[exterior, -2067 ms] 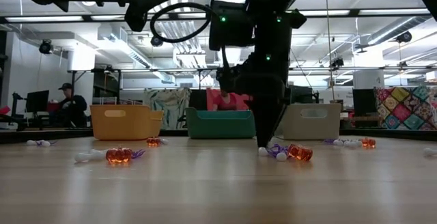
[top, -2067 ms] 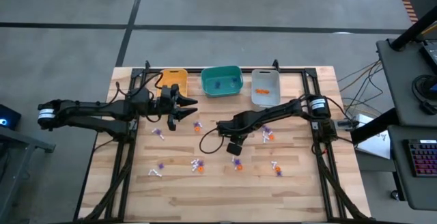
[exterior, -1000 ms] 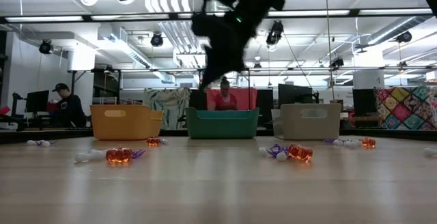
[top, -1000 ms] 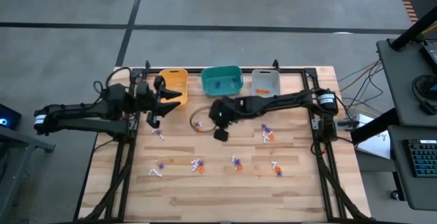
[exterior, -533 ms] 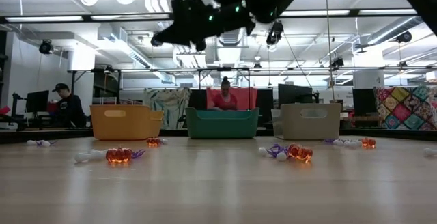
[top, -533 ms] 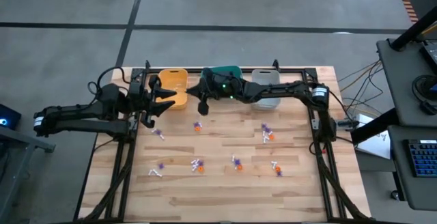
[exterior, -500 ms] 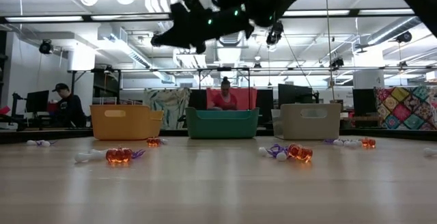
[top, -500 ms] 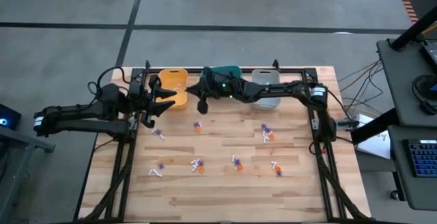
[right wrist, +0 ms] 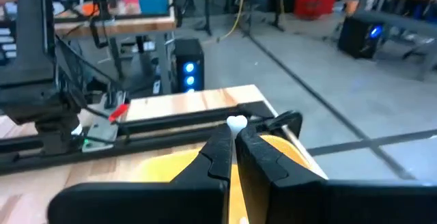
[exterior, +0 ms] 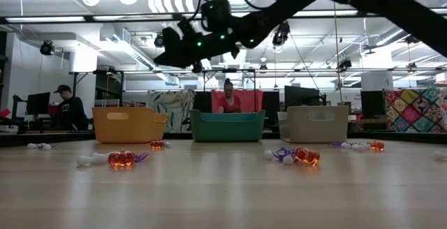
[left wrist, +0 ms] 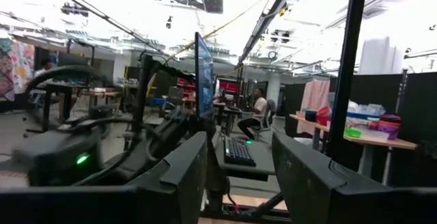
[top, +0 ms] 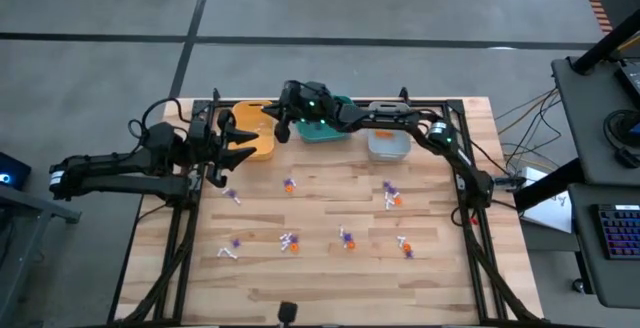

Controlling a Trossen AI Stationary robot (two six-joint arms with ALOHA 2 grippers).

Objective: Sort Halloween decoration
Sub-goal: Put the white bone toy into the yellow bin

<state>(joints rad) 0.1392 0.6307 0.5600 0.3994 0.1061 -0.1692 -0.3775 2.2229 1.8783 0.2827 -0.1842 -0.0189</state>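
High view gives me the right gripper (top: 283,128) at about twelve o'clock on the table (top: 330,278), over the yellow bin (top: 252,128), jaws pinched shut on a small white trinket (right wrist: 237,122) seen at their tips in the right wrist view. My left gripper (top: 232,154) hangs at ten o'clock beside that bin, jaws parted and holding nothing. Loose Halloween decoration (top: 290,240) lies scattered mid-table, from nine to three o'clock.

My right gripper (right wrist: 232,136) pinches a white trinket (right wrist: 237,122), shape too small to tell. The yellow bin (right wrist: 273,157) is partly hidden behind my fingers. Teal bin (top: 335,128) at 12 o'clock half covered by my right arm.
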